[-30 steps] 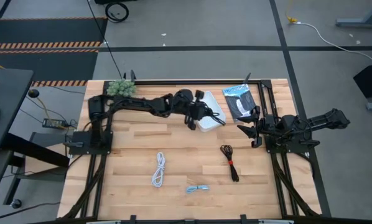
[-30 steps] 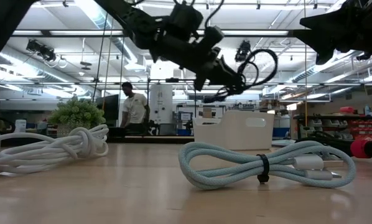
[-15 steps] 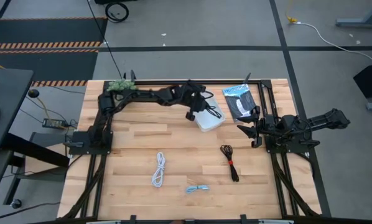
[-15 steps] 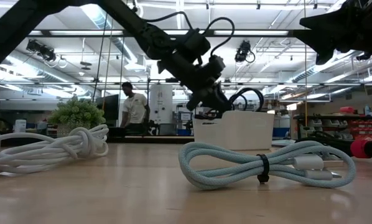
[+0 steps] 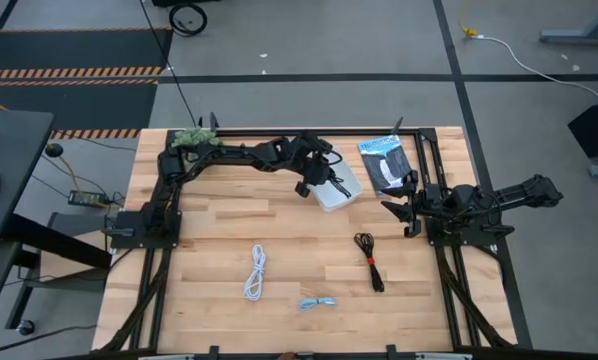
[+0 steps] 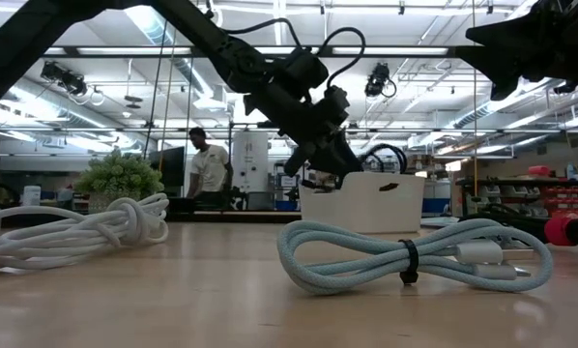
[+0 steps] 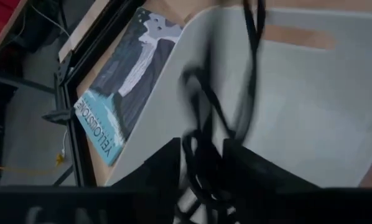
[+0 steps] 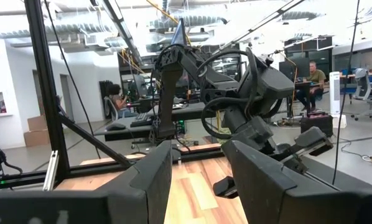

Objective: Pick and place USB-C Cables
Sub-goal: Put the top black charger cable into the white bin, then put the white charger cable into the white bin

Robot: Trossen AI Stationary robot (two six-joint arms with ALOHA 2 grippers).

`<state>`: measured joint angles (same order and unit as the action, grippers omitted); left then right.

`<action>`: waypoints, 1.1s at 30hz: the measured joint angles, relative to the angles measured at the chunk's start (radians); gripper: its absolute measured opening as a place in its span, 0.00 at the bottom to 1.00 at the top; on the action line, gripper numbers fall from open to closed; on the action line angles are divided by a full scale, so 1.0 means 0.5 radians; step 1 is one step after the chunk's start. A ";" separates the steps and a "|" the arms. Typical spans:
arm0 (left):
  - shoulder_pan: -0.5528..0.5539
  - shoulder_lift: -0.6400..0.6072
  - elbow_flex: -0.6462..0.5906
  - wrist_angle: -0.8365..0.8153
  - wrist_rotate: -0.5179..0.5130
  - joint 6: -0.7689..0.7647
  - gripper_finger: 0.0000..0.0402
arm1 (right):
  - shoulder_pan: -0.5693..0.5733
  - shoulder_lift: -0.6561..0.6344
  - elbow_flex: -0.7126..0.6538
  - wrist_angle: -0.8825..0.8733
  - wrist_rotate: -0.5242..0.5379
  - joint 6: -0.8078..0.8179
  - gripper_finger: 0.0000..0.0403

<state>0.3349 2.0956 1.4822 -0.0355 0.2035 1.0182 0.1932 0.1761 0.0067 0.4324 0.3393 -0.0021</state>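
My left gripper (image 5: 315,181) hangs over the white tray (image 5: 341,190), opening to release the black USB-C cable (image 6: 387,159), whose loops dip below the tray's rim (image 6: 361,176). The white cable (image 5: 255,272), the black cable with a red tie (image 5: 369,260) and the short light blue cable (image 5: 317,302) lie flat on the table. My right gripper (image 5: 396,216) waits open at the table's right side, touching nothing. My left gripper is letting go of the black cable bundle (image 7: 201,163) between its two fingers, coming from above and slanting toward the table's right. Several strands run through the gap. The loops hang slack below the fingers into the tray (image 7: 310,93); whether they touch its floor is hidden.
A flat blue-and-black packet (image 5: 384,163) lies by the far edge, right of the tray. A small green plant (image 5: 193,140) stands at the far left corner. Bare wood spreads across the table's near half around the cables. A person (image 6: 210,169) stands in the room beyond.
My left gripper has moved toward the far edge and down over the white tray, and is starting to open around the black cable. The cable's loops, first high above the tray, have sunk to the rim and partly into it.
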 joint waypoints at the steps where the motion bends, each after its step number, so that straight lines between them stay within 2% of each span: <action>1: -0.003 0.000 0.000 0.004 0.000 0.000 0.35 | 0.000 0.000 0.000 -0.001 0.000 0.000 0.42; 6: -0.008 0.000 0.000 0.003 -0.013 -0.031 0.48 | 0.000 0.000 0.000 0.000 0.000 0.000 0.42; 8: -0.020 0.000 0.000 0.002 -0.142 -0.058 0.51 | 0.000 0.000 0.000 0.000 0.000 0.000 0.42; 10: -0.045 -0.001 -0.001 0.001 -0.376 -0.105 0.52 | 0.000 0.000 0.000 0.000 0.000 0.000 0.42; 12: -0.075 -0.013 -0.001 -0.031 -0.588 -0.156 0.51 | 0.000 0.001 0.000 -0.001 -0.001 0.000 0.42; 13: -0.091 -0.021 -0.001 -0.054 -0.627 -0.165 0.50 | 0.000 0.000 -0.001 0.000 -0.001 0.000 0.42; 21: -0.306 -0.236 -0.002 -0.430 -0.544 -0.271 0.36 | 0.000 0.001 0.000 -0.001 0.001 0.000 0.42; 26: -0.483 -0.371 -0.002 -0.742 -0.687 -0.676 0.30 | 0.000 0.001 0.000 -0.001 0.001 -0.001 0.42; 30: -0.612 -0.430 -0.001 -1.014 -0.691 -1.240 0.29 | 0.000 0.000 0.000 0.004 0.000 0.000 0.42; 33: -0.706 -0.454 -0.001 -1.282 -0.690 -1.434 0.29 | 0.000 0.005 0.000 0.015 0.001 0.000 0.42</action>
<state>-0.0180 1.8687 1.4818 -0.6763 -0.1416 0.3014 0.1932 0.1788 0.0067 0.4401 0.3397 -0.0021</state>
